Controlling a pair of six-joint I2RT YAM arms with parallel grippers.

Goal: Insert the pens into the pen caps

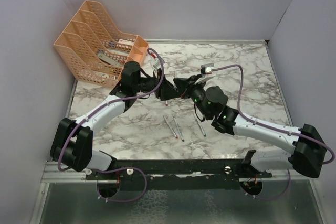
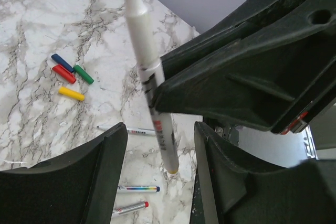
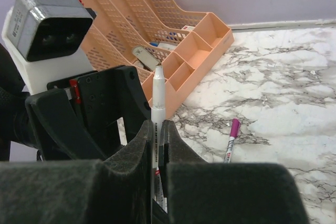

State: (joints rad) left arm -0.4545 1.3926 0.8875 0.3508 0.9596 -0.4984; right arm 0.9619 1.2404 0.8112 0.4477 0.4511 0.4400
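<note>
The two arms meet over the middle of the marble worktop. The right pincer is clamped tight on a white pen. It grips the pen about halfway along, so the pen stands nearly upright with its uncapped tip at the top. The left pincer faces it with its fingers spread wide and gripping nothing. The lower end of the white pen hangs in the gap between them, and I cannot tell whether it touches either finger.

Seen from the left wrist, four loose caps lie on the worktop off to one side of the pincers. The blue cap and the red cap lie side by side. The green cap is just beside them, and the yellow cap lies near but apart.

Three loose pens lie flat on the worktop between the pincers and the arm bases, close to one another. A pen with a purple end lies flat on the marble beyond the right pincer. It is well apart from the orange file tray, which stands at the far left of the worktop.
</note>
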